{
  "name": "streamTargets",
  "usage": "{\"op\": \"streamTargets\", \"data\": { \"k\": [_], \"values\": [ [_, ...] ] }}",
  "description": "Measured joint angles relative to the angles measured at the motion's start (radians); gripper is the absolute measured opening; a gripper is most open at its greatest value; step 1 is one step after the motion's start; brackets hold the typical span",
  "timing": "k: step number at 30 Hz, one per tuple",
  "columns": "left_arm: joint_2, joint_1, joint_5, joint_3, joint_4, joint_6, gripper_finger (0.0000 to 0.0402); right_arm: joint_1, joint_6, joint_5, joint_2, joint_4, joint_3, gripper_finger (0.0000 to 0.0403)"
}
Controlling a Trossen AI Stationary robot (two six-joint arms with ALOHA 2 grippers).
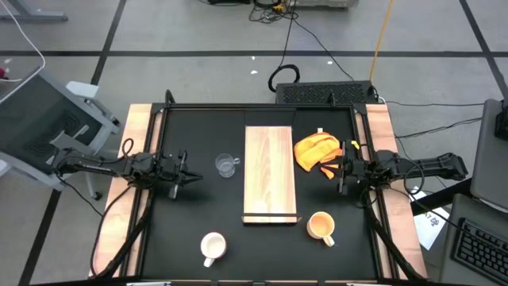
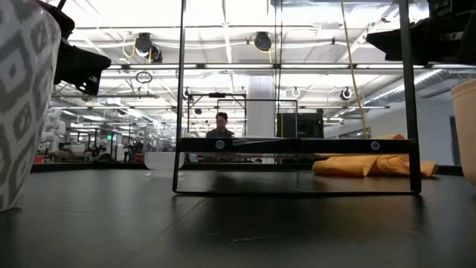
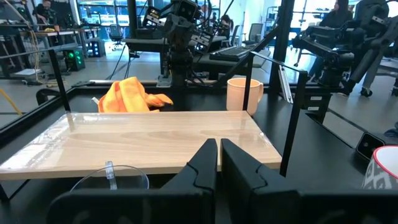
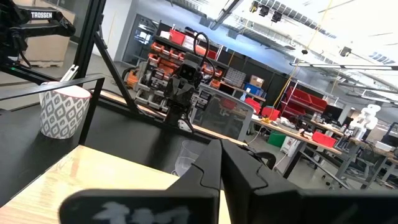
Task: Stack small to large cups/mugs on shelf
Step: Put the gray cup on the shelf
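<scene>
The light wooden shelf (image 1: 270, 173) stands raised mid-table, held by a black wire frame at each end. The clear glass cup (image 1: 227, 165) stands on the table just left of it. The white patterned mug (image 1: 213, 247) stands near the front edge, left of the shelf. The orange-yellow mug (image 1: 321, 226) stands at the shelf's near right corner. My left gripper (image 1: 190, 176) is shut and empty, left of the glass cup (image 3: 109, 177), pointing at it. My right gripper (image 1: 340, 171) is shut and empty at the shelf's right side, beside the cloth.
An orange-yellow cloth (image 1: 316, 151) lies crumpled on the table at the shelf's far right. A black frame with upright posts (image 3: 292, 118) rings the tabletop. Wooden strips (image 1: 139, 159) run along the left and right edges. People show in the room beyond.
</scene>
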Motion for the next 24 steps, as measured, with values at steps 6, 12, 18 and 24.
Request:
{"op": "streamTargets", "data": {
  "k": [6, 12, 18, 24],
  "values": [
    [0.0, 0.0, 0.0, 0.0, 0.01, -0.009, 0.0021, 0.0, 0.0, 0.0, 0.0, 0.0, 0.0, 0.0],
    [0.0, 0.0, 0.0, 0.0, 0.066, -0.096, 0.0021, 0.0, 0.0, 0.0, 0.0, 0.0, 0.0, 0.0],
    [0.0, 0.0, 0.0, 0.0, 0.109, -0.107, 0.0021, 0.0, 0.0, 0.0, 0.0, 0.0, 0.0, 0.0],
    [0.0, 0.0, 0.0, 0.0, 0.109, -0.106, 0.0021, 0.0, 0.0, 0.0, 0.0, 0.0, 0.0, 0.0]
  ]
}}
